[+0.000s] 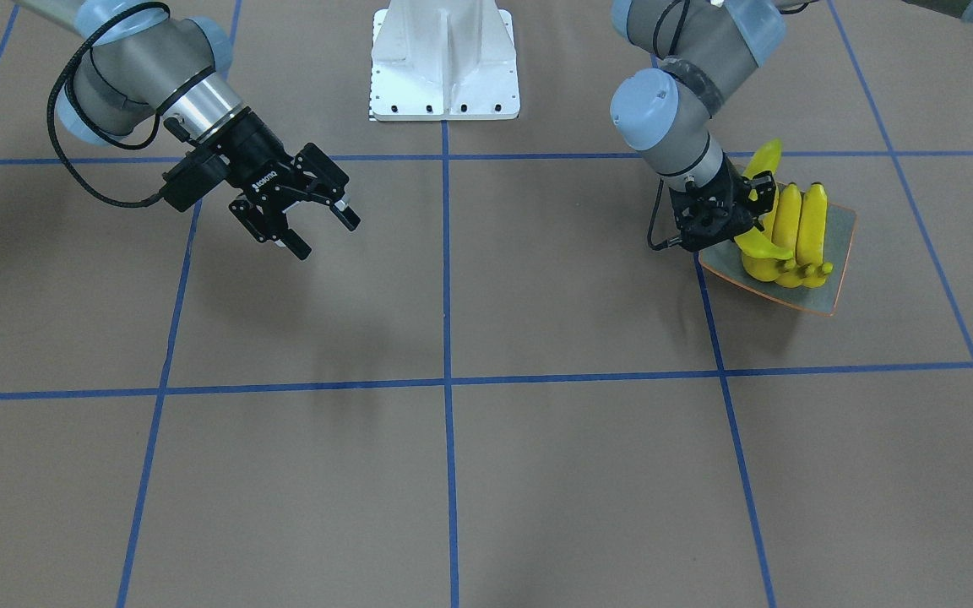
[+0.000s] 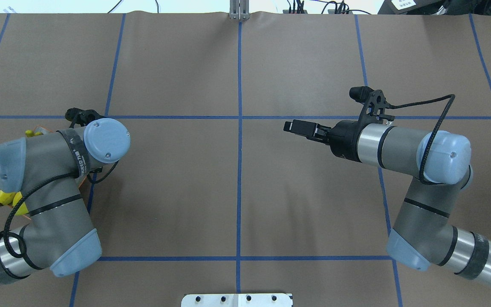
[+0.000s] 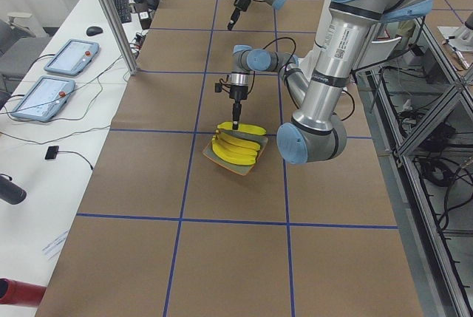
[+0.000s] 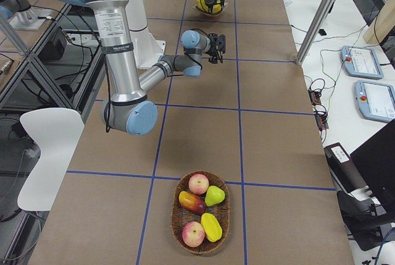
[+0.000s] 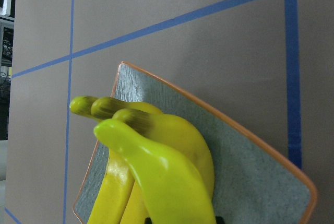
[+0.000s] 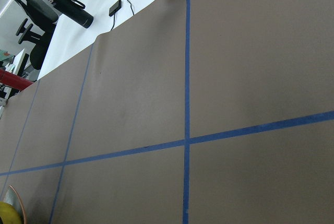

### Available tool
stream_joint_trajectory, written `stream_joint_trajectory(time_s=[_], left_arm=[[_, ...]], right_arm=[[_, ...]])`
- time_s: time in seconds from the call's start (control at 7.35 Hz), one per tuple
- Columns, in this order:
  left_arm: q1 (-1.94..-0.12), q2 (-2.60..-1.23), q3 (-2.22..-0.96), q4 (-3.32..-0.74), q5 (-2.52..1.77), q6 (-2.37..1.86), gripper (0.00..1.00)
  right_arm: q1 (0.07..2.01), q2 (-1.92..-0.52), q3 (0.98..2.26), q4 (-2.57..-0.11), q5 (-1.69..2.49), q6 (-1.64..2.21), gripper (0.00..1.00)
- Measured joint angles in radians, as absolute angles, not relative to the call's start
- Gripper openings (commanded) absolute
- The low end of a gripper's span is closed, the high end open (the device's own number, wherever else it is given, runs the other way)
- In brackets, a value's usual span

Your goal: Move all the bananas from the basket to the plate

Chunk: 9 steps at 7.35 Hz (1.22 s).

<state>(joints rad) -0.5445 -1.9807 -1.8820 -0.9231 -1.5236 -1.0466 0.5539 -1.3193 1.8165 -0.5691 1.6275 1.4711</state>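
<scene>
the table (image 1: 537, 473) is covered with brown paper ruled into squares by blue tape lines. my left arm (image 2: 53, 192) reaches to the plate; my right arm (image 2: 424, 179) is held above bare paper near the table's middle. the white base (image 1: 444, 59) sits at the table edge between the two arms. the basket (image 4: 174, 215) holds two apples and other red and yellow-green fruit, and stands well apart from the plate, towards the opposite end of the table. the plate (image 1: 843, 228) rests on the table. three bananas (image 1: 812, 224) lie side by side on it. a fourth banana (image 1: 763, 165) lies tilted across them, one end raised past the rim. my left gripper (image 1: 755, 203) is clamped on the fourth banana. my right gripper (image 1: 327, 236) is spread wide and holds nothing. white lettering (image 1: 265, 180) on its body reads "robotiq". a black band (image 2: 79, 155) on my left arm carries white print that i cannot read in full.
</scene>
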Motion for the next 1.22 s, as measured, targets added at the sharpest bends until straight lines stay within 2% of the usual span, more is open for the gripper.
stream_joint_trajectory(time_s=[0.14,0.41,0.68,0.82,1.22], left_arm=[[-0.544,-1.980,-1.873,-0.924,-1.524,-1.046,0.11],[-0.543,-1.980,-1.866,-0.925,-1.524,-1.046,0.39],[-0.543,-1.980,-1.861,-0.925,-1.523,-1.046,0.94],[-0.543,-1.979,-1.857,-0.925,-1.521,-1.046,0.99],[-0.544,-1.980,-1.853,-0.925,-1.509,-1.046,0.99]], right_arm=[[0.554,-1.319,1.816,-0.569,1.628,1.471,1.00],[0.554,-1.319,1.816,-0.568,1.628,1.471,1.00],[0.554,-1.318,1.819,-0.568,1.628,1.471,1.00],[0.555,-1.318,1.821,-0.568,1.628,1.471,1.00],[0.556,-1.319,1.828,-0.567,1.628,1.472,1.00]])
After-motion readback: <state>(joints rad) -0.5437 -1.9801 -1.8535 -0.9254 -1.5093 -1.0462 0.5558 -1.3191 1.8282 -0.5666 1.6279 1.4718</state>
